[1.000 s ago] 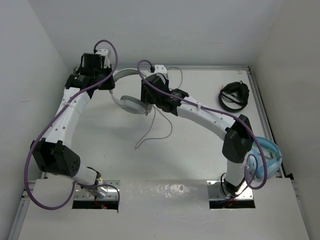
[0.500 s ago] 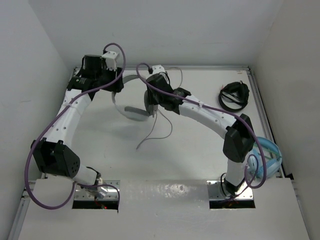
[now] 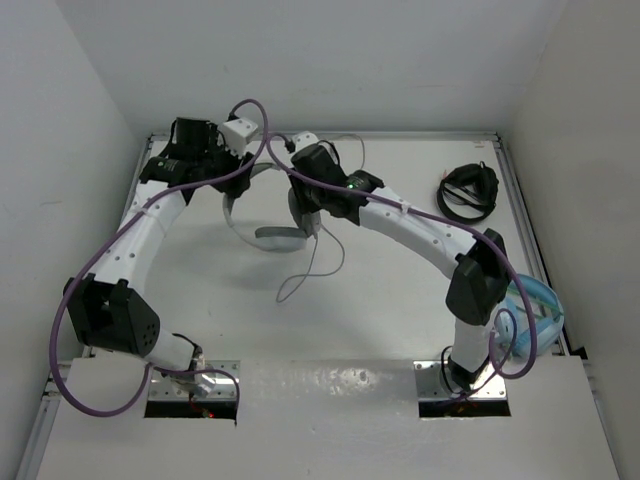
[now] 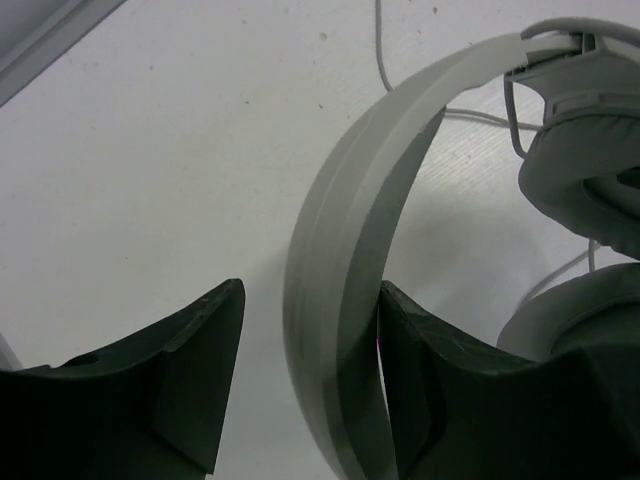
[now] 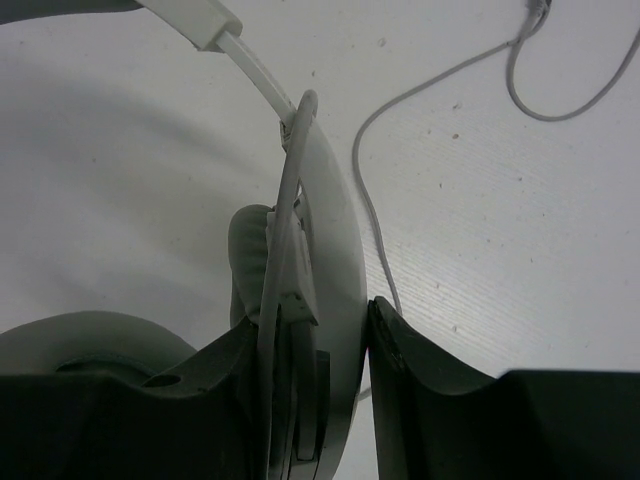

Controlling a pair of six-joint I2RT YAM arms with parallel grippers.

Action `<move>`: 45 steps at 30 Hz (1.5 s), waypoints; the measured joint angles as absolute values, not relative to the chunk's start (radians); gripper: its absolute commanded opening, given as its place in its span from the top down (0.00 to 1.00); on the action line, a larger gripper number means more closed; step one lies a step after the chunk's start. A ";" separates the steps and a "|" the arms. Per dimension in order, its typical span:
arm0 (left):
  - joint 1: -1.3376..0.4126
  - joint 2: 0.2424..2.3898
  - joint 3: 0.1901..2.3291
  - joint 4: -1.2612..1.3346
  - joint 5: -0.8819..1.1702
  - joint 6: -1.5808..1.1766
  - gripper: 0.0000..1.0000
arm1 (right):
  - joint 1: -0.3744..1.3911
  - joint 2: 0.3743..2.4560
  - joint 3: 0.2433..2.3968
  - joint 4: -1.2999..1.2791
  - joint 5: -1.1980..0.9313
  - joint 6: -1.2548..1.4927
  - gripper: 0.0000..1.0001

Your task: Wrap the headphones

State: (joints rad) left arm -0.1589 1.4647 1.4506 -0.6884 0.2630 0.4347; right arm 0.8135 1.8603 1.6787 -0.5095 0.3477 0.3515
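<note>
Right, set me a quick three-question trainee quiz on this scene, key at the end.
1. True or false: the right end effector is closed on an earcup of the white headphones.
2. What sits between the fingers of the left end effector? A an earcup; B the headband; C nothing.
3. What colour is the headset lying by the right arm's base?
Key: 1 true; 2 B; 3 light blue.
</note>
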 measured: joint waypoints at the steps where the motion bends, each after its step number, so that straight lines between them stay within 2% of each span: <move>1: -0.162 1.465 1.451 -0.699 0.267 0.441 0.47 | 0.814 1.860 1.689 -0.516 0.341 0.349 1.00; 2: -0.163 1.465 1.450 -0.706 0.270 0.445 0.47 | 0.814 1.860 1.700 -0.522 0.336 0.347 1.00; 5: -0.168 1.464 1.438 -0.712 0.272 0.455 0.67 | 0.814 1.860 1.735 -0.532 0.329 0.339 1.00; 6: -0.169 1.464 1.433 -0.714 0.260 0.464 0.91 | 0.814 1.860 1.744 -0.536 0.330 0.335 1.00; 7: -0.169 1.464 1.431 -0.718 0.239 0.456 1.00 | 0.813 1.860 1.748 -0.548 0.332 0.328 1.00; 11: -0.168 1.465 1.427 -0.726 0.155 0.446 1.00 | 0.827 1.861 1.753 -0.559 0.321 0.319 0.98; 12: -0.169 1.464 1.428 -0.727 0.152 0.441 1.00 | 0.827 1.861 1.753 -0.559 0.317 0.317 0.85; 13: -0.169 1.464 1.429 -0.733 0.151 0.435 1.00 | 0.824 1.861 1.753 -0.562 0.307 0.312 0.58; 15: -0.169 1.464 1.429 -0.740 0.147 0.409 1.00 | 0.820 1.861 1.763 -0.567 0.271 0.298 0.34; 16: -0.169 1.464 1.429 -0.746 0.150 0.398 1.00 | 0.820 1.861 1.777 -0.570 0.250 0.282 0.13; 17: -0.169 1.464 1.429 -0.759 0.157 0.390 1.00 | 0.819 1.861 1.795 -0.570 0.236 0.274 0.03; 18: -0.169 1.464 1.429 -0.779 0.168 0.374 1.00 | 0.819 1.860 1.816 -0.572 0.224 0.253 0.01; 26: -0.169 1.504 1.456 -0.892 0.325 0.202 1.00 | 0.809 1.749 2.000 -0.588 0.167 0.162 0.01; 27: -0.168 1.514 1.475 -0.903 0.353 0.178 1.00 | 0.798 1.705 1.998 -0.586 0.154 0.161 0.10; 29: -0.167 1.536 1.519 -0.919 0.414 0.141 1.00 | 0.762 1.614 1.969 -0.568 0.137 0.161 0.37; 30: -0.162 1.545 1.539 -0.923 0.447 0.122 1.00 | 0.729 1.555 1.941 -0.558 0.126 0.164 0.59; 31: -0.159 1.554 1.560 -0.921 0.488 0.097 1.00 | 0.688 1.493 1.895 -0.538 0.118 0.172 0.63; 32: -0.155 1.560 1.574 -0.916 0.526 0.073 1.00 | 0.647 1.435 1.845 -0.523 0.110 0.186 0.61; 33: -0.152 1.563 1.581 -0.908 0.560 0.047 1.00 | 0.593 1.374 1.780 -0.502 0.097 0.202 0.43; 34: -0.147 1.563 1.585 -0.896 0.598 0.017 1.00 | 0.543 1.322 1.706 -0.487 0.079 0.219 0.34; 37: -0.136 1.563 1.588 -0.854 0.675 -0.060 1.00 | 0.464 1.188 1.431 -0.385 0.001 0.221 0.15; 40: -0.131 1.563 1.597 -0.803 0.707 -0.118 1.00 | 0.467 1.139 1.163 -0.293 -0.117 0.229 0.15; 45: -0.131 1.553 1.614 -0.736 0.722 -0.168 1.00 | 0.490 1.216 0.829 -0.065 -0.254 0.365 0.18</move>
State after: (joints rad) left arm -0.1307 1.5528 1.6138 -0.7357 0.7216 -0.1684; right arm 0.4896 1.2163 0.8291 -0.0654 -0.2543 0.3649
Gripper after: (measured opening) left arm 0.159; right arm 0.822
